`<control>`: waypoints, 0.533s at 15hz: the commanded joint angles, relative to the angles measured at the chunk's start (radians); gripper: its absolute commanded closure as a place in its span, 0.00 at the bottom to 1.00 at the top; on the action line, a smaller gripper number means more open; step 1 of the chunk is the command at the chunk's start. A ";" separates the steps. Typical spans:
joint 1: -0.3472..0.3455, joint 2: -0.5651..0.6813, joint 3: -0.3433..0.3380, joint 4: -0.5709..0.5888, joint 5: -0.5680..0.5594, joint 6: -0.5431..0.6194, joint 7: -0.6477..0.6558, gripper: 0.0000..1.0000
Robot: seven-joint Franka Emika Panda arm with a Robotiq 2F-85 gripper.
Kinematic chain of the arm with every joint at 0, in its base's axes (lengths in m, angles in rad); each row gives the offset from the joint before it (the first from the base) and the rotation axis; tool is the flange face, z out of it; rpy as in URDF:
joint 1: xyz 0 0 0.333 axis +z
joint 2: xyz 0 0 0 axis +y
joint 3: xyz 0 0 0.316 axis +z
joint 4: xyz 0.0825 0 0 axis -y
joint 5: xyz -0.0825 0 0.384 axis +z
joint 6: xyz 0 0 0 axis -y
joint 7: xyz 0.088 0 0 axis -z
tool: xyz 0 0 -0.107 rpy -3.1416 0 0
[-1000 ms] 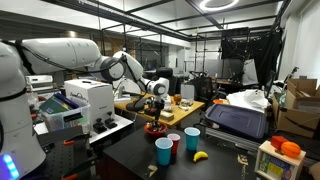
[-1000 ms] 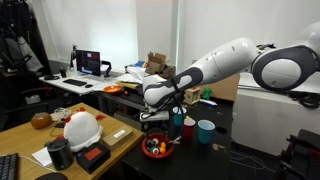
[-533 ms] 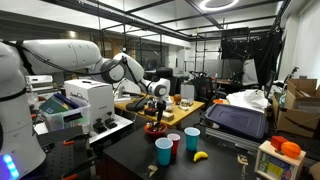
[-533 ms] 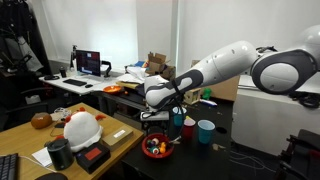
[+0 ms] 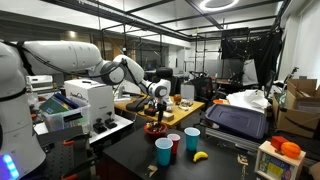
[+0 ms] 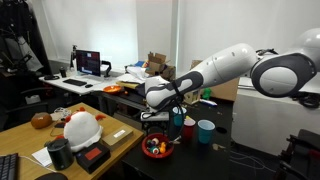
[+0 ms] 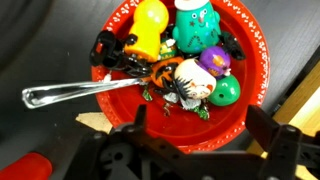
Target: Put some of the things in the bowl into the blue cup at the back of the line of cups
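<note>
The arm (image 5: 70,55) was clad in a smooth white shell of rounded, tube-like segments, with dark bands at the joints in both exterior views. The gripper (image 6: 155,123) was black and blocky. In the wrist view its fingers (image 7: 268,128) were matte black and angular.

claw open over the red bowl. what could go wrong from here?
The metal spoon lies over the rim of the shallow round red bowl, its end among the small plastic toys; the open claw may snag it and drag the bowl.
The toys are piled with black spider-like bits; a grab may lift several or slip.
The row of plastic cups stands close together; a drop may land in the wrong one.
</note>
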 commanded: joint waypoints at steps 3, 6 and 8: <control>-0.010 0.000 0.021 0.015 0.041 0.003 0.006 0.00; -0.013 0.000 0.036 0.017 0.066 0.000 0.003 0.00; -0.017 0.000 0.043 0.011 0.073 0.002 0.003 0.00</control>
